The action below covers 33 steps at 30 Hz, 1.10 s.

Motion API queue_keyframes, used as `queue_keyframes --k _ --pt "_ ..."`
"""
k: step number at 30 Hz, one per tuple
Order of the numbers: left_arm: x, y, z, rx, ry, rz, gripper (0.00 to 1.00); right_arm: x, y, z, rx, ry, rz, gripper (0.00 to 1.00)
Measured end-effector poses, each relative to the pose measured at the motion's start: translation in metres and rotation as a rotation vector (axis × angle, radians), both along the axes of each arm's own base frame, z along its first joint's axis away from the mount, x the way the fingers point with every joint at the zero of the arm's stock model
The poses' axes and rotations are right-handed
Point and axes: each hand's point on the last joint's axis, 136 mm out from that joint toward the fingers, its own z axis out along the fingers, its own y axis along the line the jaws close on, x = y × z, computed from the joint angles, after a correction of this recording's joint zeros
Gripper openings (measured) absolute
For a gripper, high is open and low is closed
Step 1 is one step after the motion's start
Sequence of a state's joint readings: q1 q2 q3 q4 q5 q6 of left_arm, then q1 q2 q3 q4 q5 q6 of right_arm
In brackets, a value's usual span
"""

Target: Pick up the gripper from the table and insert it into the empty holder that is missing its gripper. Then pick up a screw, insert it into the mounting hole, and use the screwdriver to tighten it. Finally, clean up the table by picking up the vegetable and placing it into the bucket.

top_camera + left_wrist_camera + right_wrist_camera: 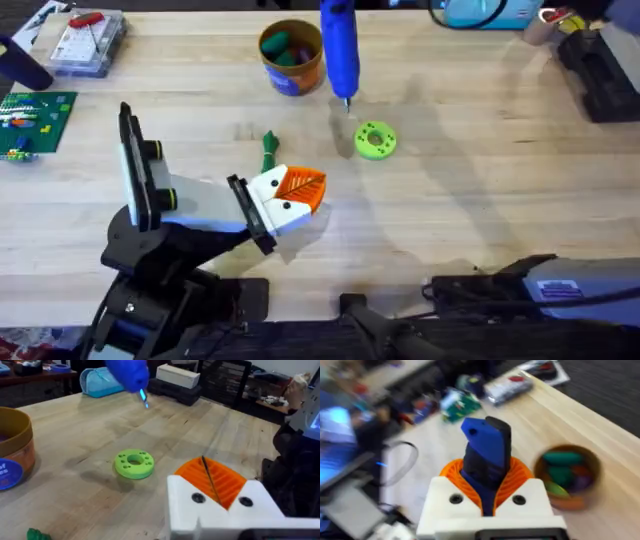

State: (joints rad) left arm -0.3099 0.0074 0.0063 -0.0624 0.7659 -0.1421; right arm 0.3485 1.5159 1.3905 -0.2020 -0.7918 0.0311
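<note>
right end effector [487, 491] gripping screwdriver [339, 45], bucket [291, 57] beside

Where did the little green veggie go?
In the overhead view the vegetable lies on the table near the middle, just beyond the left gripper, with the bucket farther back.

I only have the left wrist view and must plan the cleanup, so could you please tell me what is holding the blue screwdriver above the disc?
Observer: The right gripper is clamped on the screwdriver.
Operator: Thank you; is the bucket empty?
Observer: No, the bucket holds green pieces.
Operator: And where is the vegetable?
Observer: The vegetable lies on the table between the left gripper and the bucket.
</note>
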Motion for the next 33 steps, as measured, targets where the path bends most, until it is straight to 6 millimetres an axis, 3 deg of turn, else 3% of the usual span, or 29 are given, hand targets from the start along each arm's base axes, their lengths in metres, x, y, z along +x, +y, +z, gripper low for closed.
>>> queue_keyframes --k 3,9,17,24,33 --pt "0.000 0.000 0.000 0.000 0.000 0.000 0.018 0.005 -0.009 -0.016 -0.194 -0.078 -0.070 0.069" --pt "0.000 0.000 0.000 0.000 0.000 0.000 0.018 0.026 -0.040 -0.021 -0.439 -0.218 -0.193 0.068" --pt "0.000 0.000 0.000 0.000 0.000 0.000 0.018 0.047 -0.105 -0.052 -0.759 -0.293 -0.257 0.067" --pt "0.000 0.000 0.000 0.000 0.000 0.000 0.018 0.068 -0.142 -0.127 -0.996 -0.249 -0.104 0.065" --pt "0.000 0.000 0.000 0.000 0.000 0.000 0.013 0.085 -0.148 -0.210 -1.143 -0.258 0.146 0.062"
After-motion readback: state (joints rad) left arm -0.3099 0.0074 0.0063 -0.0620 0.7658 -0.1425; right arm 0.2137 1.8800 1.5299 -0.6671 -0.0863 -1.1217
